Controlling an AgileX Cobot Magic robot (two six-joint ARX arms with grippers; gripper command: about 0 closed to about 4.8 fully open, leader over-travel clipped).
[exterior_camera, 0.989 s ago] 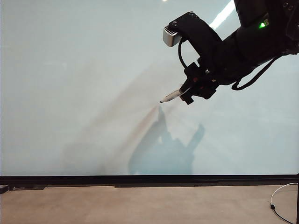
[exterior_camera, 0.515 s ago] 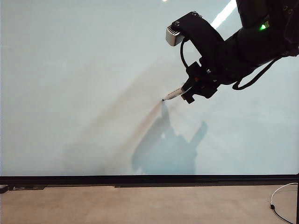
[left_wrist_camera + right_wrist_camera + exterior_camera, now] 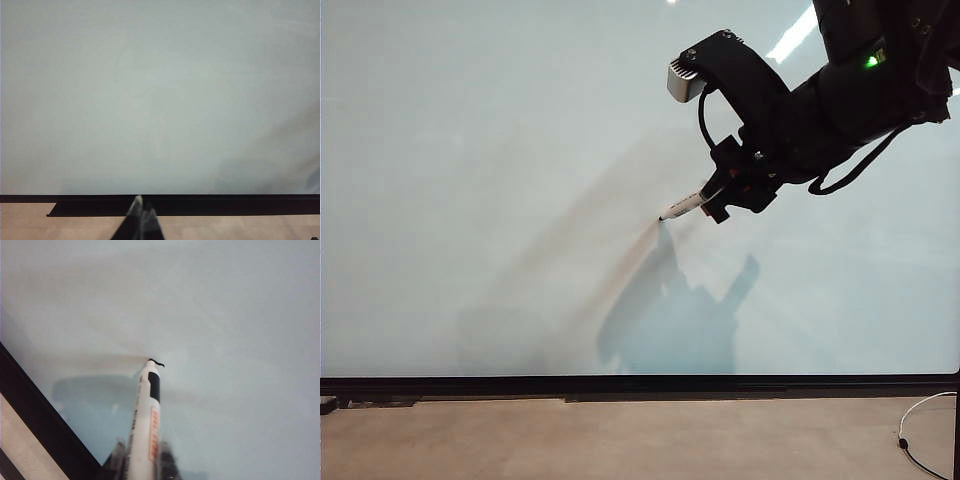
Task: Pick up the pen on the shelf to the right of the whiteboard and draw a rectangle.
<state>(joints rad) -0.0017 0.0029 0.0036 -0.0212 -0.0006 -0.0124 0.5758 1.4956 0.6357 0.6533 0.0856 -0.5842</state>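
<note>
Resting low by the whiteboard's (image 3: 150,100) black bottom edge, left gripper (image 3: 142,210) is showing its fingertips together. Right gripper (image 3: 720,196) is clamping the slim white pen (image 3: 684,206), black tip touching mid-board beside a short black mark (image 3: 157,362).

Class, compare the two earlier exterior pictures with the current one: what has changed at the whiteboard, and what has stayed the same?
Very little. The right claw wavered slightly up-right and came back, so the pen tip sits almost where it began, at the whiteboard. The right wrist view shows a short black mark at the tip. The grip on the pen is unchanged. The left claw is shown only in its own wrist view; it holds nothing.
</note>
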